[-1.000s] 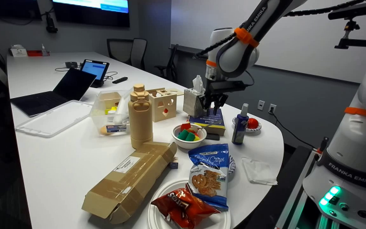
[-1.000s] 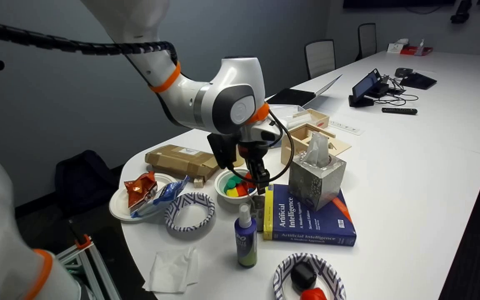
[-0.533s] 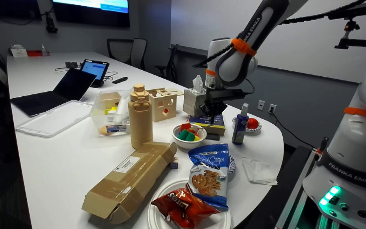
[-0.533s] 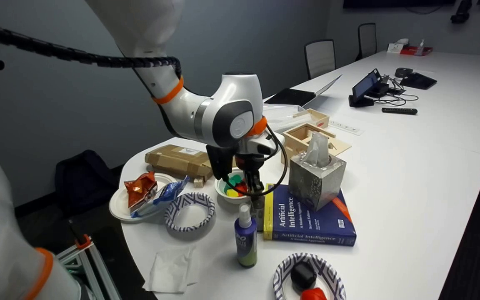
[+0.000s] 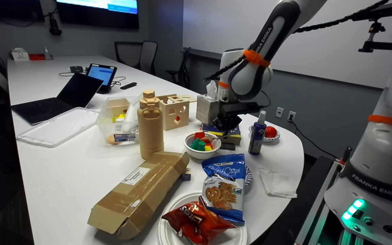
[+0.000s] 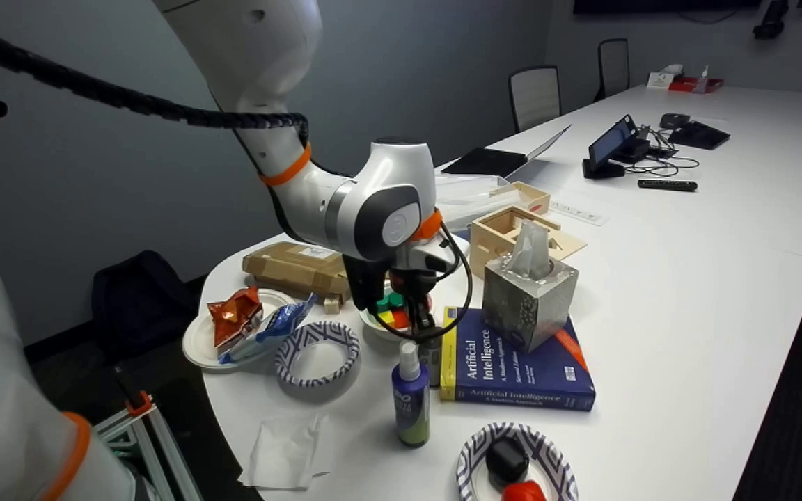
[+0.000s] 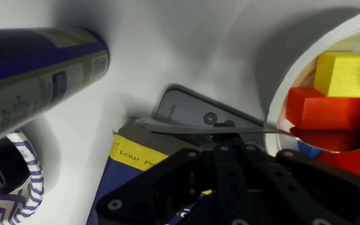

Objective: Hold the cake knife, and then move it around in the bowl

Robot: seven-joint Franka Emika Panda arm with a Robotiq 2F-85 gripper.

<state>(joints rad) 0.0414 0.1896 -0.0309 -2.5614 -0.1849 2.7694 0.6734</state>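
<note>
The metal cake knife lies with its handle past the rim of the small white bowl and its shiny blade among coloured blocks inside. The bowl shows in both exterior views, partly behind my arm in one. My gripper is shut and low beside the bowl. The handle crosses in front of the closed fingertips. I see no finger on the handle's near side, so a grip on it does not show. The gripper also shows in both exterior views.
A grey remote lies under the handle. A thick blue book bears a tissue box. A purple spray bottle and a patterned bowl stand near. A tan bottle and cardboard box stand beyond the bowl.
The fingers were apart a second ago and are now together. My gripper has moved down toward the knife handle. The blocks in the bowl have shifted a little.
</note>
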